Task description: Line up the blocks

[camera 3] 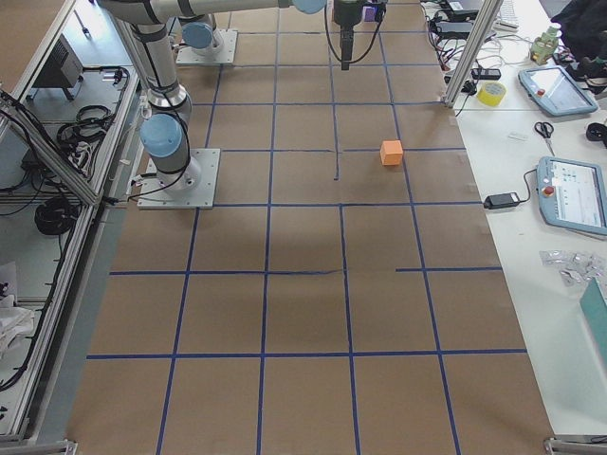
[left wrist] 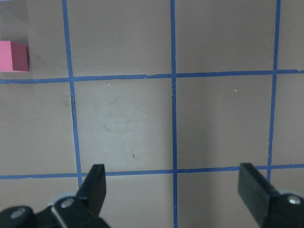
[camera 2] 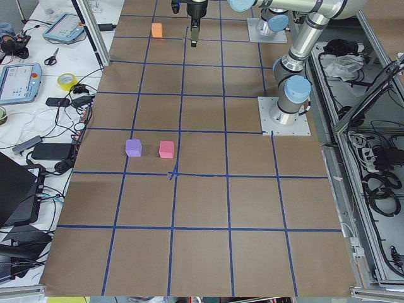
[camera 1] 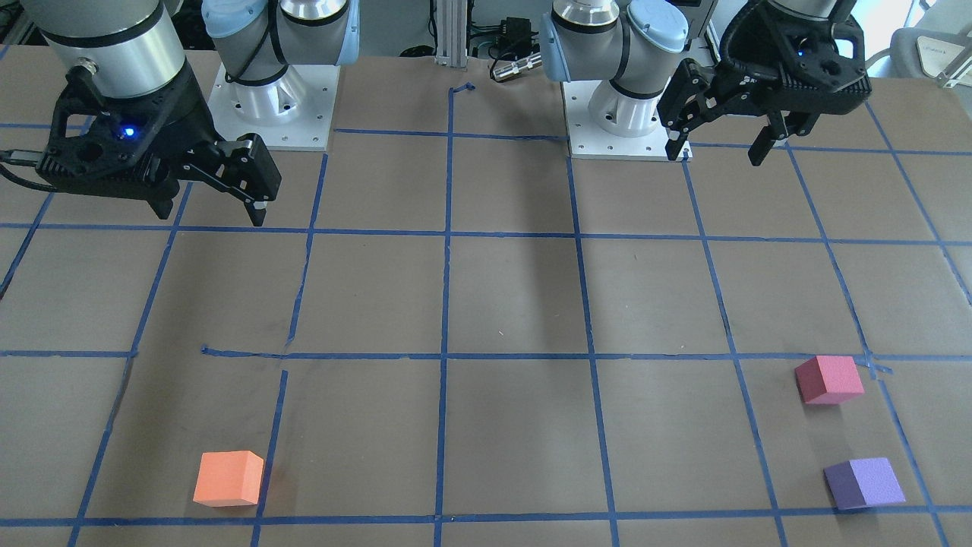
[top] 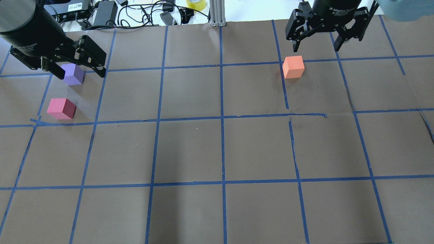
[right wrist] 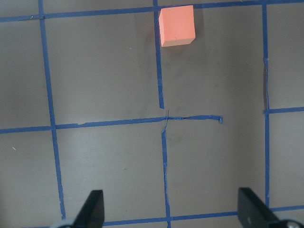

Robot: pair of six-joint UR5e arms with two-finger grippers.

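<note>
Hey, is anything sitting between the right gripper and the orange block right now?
Nothing visible does. In the right wrist view, only bare table with blue tape lines lies between the open right gripper and the orange block.

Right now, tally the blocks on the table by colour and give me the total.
Orange block: 1
Pinkish-red block: 1
Purple block: 1
Total: 3
</note>
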